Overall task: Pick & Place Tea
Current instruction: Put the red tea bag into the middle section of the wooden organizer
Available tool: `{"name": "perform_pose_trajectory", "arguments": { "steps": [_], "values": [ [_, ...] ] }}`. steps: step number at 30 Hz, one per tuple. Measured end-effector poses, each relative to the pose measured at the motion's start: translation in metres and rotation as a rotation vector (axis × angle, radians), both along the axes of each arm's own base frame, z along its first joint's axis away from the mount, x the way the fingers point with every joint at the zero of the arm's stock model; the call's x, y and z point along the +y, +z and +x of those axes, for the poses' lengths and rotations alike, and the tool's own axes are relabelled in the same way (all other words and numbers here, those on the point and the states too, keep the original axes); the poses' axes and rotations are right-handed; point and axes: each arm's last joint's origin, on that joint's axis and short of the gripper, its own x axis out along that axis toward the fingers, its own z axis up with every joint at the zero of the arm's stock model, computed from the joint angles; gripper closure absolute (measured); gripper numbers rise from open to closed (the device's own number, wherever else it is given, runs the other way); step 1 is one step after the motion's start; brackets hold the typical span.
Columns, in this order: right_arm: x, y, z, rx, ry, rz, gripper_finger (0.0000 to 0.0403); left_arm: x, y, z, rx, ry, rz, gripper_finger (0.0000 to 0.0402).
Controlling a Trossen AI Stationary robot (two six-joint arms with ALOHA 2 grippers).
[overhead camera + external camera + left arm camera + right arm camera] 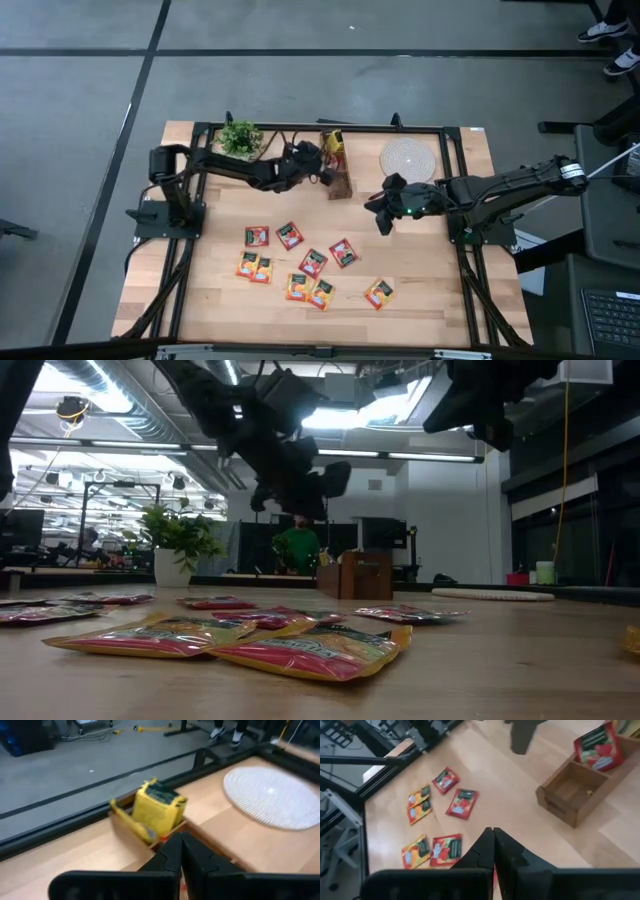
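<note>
A: Where are the arms sitting rn?

B: Both are hanging above the table w/ nothing in them. The left gripper (322, 170) is hovering at the far side, just beside the wooden box (338, 172), its fingers (176, 851) pressing together, no gap showing. The right gripper (384, 214) is floating near the round woven mat (408, 158), fingers (493, 847) also meeting tip to tip.

A: And the tea?

B: Mostly lying flat on the wooden table (430, 290). The loose sachets (312, 262) are spreading across the middle and near side: red ones toward the centre, orange ones closer to the front edge, one orange sachet (379, 293) sitting apart on the right. None is touching either gripper.

A: Anything in the box?

B: Yes. Yellow sachets (157, 810) are standing upright in one compartment, per the left wrist cam. A red sachet (598, 746) is leaning in another part, and the end compartment nearest the right wrist cam is holding only a tiny speck, can't tell what.

A: Other bits on the table?

B: A small potted plant (240, 137) is standing at the far left corner, beside the left arm.
</note>
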Motion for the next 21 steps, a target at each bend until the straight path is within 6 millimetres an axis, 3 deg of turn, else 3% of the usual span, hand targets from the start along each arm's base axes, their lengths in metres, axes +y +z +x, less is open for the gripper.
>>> {"name": "perform_pose_trajectory", "arguments": {
  "steps": [4, 14, 21],
  "values": [
    [-0.001, 0.0, 0.0, -0.002, -0.021, -0.013, 0.0394, 0.012, 0.004, -0.011, 0.056, -0.035, -0.016, 0.04],
    [-0.001, 0.0, 0.0, -0.007, -0.038, 0.011, 0.0394, 0.067, -0.017, -0.028, 0.022, -0.053, -0.229, 0.04],
    [-0.001, 0.0, 0.0, -0.011, -0.054, 0.0, 0.0393, 0.075, -0.028, -0.03, -0.037, -0.101, -0.385, 0.04]
  ]
}}
